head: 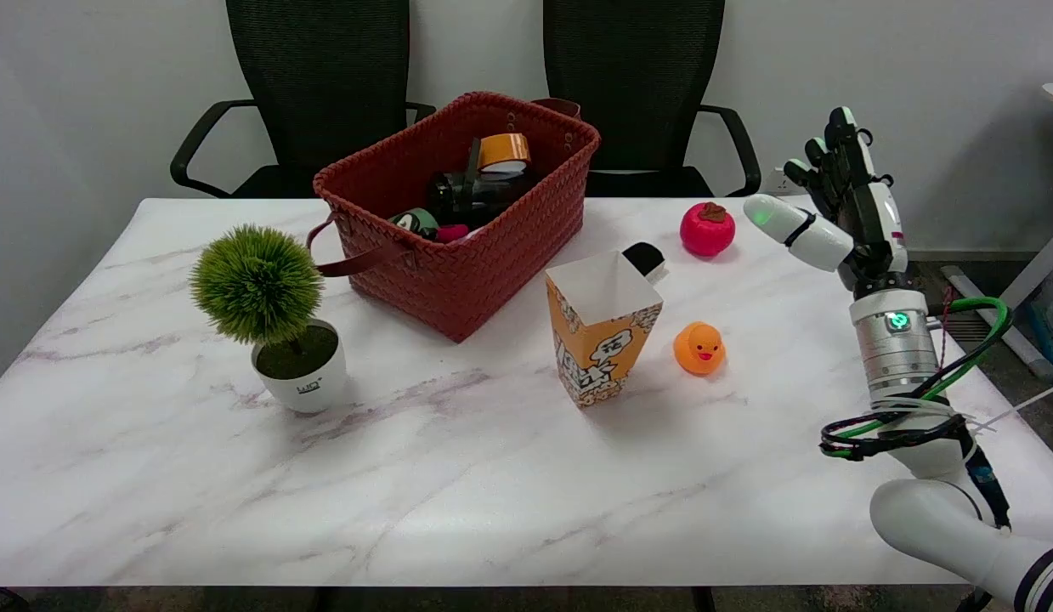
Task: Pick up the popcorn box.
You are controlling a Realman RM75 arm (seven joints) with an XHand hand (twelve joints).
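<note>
Two containers: popcorn box (604, 338) upright, open-topped; basket (467, 246) holding tape roll (503, 151). Robot hand (840, 200) spread, empty.

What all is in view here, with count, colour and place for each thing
table: one, white marble, fills the view
basket: one, red-brown woven, back centre, holding a tape roll and dark items
plant: one, green in a white pot, left
popcorn box: one, orange and white, upright, centre
duck: one, orange, just right of the box
red toy: one, red fruit shape, back right
black object: one, behind the box, partly hidden
chairs: two, black, behind the table
right hand: one, black and white, raised at the right, holding nothing
</note>
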